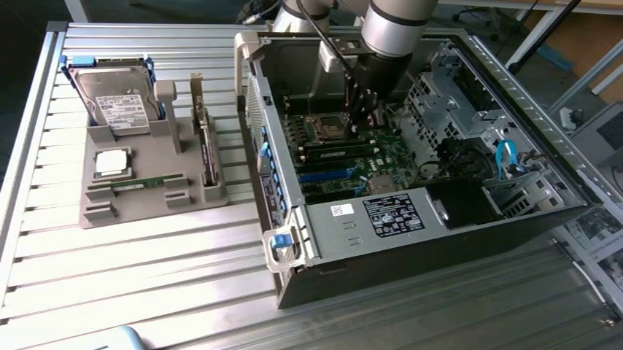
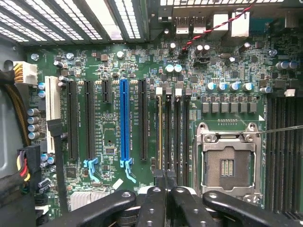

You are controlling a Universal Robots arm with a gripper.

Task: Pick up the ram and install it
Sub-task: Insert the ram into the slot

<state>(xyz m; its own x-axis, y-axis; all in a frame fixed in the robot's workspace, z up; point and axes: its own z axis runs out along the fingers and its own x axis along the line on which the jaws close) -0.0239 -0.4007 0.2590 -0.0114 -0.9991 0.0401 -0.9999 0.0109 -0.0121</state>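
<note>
Ram going into its slot.
My gripper (image 2: pixel 164 196) is shut on nothing; the ram (image 2: pixel 159 135) is light, stiff, fragile, best pinched by its edges.

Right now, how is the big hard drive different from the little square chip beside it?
The hard drive is much bigger than the chip. The hard drive is oblong with a white label; the chip is square. The hard drive sits propped up; the chip lies flat. Both are silver and rest in the grey holder.
</note>
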